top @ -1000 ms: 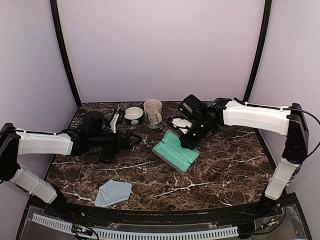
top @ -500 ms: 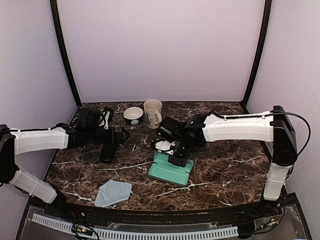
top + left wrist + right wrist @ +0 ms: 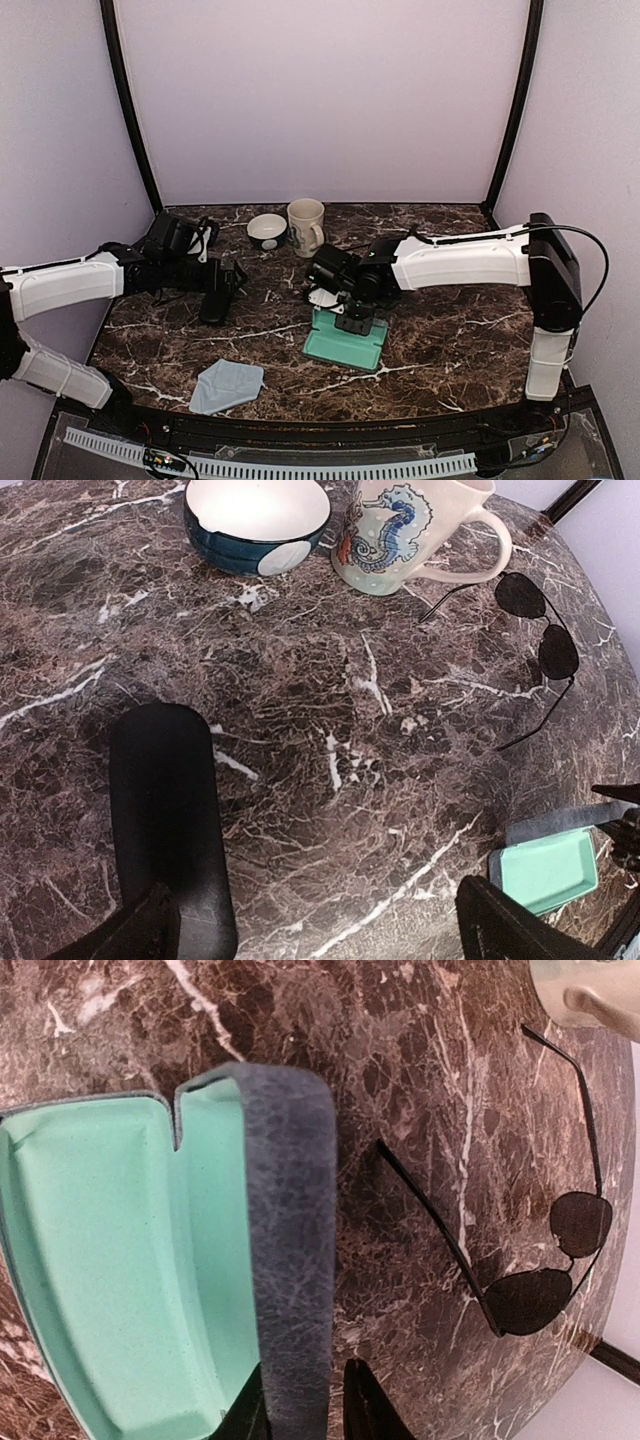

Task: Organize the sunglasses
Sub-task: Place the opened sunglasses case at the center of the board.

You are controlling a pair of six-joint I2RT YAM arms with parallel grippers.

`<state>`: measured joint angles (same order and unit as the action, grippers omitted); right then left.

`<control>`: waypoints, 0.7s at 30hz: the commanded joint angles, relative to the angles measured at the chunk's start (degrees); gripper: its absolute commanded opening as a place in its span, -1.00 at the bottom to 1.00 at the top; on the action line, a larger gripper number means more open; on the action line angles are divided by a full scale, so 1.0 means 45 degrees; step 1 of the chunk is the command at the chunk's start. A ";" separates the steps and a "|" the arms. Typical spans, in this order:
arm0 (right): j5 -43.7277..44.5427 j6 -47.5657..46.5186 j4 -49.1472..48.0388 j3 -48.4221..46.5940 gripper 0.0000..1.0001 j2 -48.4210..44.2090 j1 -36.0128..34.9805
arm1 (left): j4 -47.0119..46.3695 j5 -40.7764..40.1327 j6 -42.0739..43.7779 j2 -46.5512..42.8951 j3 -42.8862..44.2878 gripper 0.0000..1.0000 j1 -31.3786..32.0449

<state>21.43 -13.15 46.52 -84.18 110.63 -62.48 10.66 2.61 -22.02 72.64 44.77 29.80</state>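
Observation:
The thin black wire-framed sunglasses (image 3: 541,638) lie open on the marble beside the mug, and they also show in the right wrist view (image 3: 545,1265). The brownish thick-framed pair is out of view. My right gripper (image 3: 348,312) (image 3: 305,1410) is shut on the raised grey-blue wall (image 3: 290,1210) of the open hard case (image 3: 345,342), whose mint lining (image 3: 90,1260) faces up. My left gripper (image 3: 232,278) (image 3: 320,930) is open and empty, well above the table. The black oval case (image 3: 165,810) (image 3: 212,303) lies by its left finger.
A seahorse mug (image 3: 306,226) (image 3: 400,530) and a white-and-blue bowl (image 3: 267,230) (image 3: 255,520) stand at the back. A grey cloth (image 3: 227,385) lies near the front edge on the left. The marble table (image 3: 450,320) has purple walls around it.
My right gripper has moved left and nearer with the open hard case, away from the wire sunglasses. My left arm has drawn back to the left.

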 commanded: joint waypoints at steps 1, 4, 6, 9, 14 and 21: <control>0.0607 -0.0202 -0.0445 -0.0688 -0.58 0.0151 -0.0099 | 0.0731 -0.0382 0.0126 -0.0804 -0.0320 0.97 0.0057; 0.0489 -0.0379 -0.0507 -0.1122 -0.68 0.0485 -0.0100 | 0.0861 -0.0507 0.0060 -0.0984 -0.0378 0.97 0.0052; 0.0447 -0.0515 -0.0574 -0.1441 -0.74 0.0668 -0.0099 | 0.0944 -0.0635 0.0033 -0.1130 -0.0422 0.97 0.0048; 0.0350 -0.0731 -0.0677 -0.1890 -0.85 0.0871 -0.0095 | 0.0925 -0.0822 0.0078 -0.1372 -0.0532 0.97 0.0054; 0.0259 -0.0926 -0.0839 -0.2343 -0.91 0.1207 -0.0099 | 0.0963 -0.0996 0.0142 -0.1440 -0.0516 0.97 0.0048; 0.1376 -0.1750 -0.1429 -0.3520 -0.92 0.1968 -0.0134 | 0.0870 -0.1220 0.0141 -0.1344 -0.0614 0.97 0.0052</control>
<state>23.46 -18.31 44.36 -95.96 117.64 -62.52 13.67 -1.50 -22.02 67.37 42.98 29.85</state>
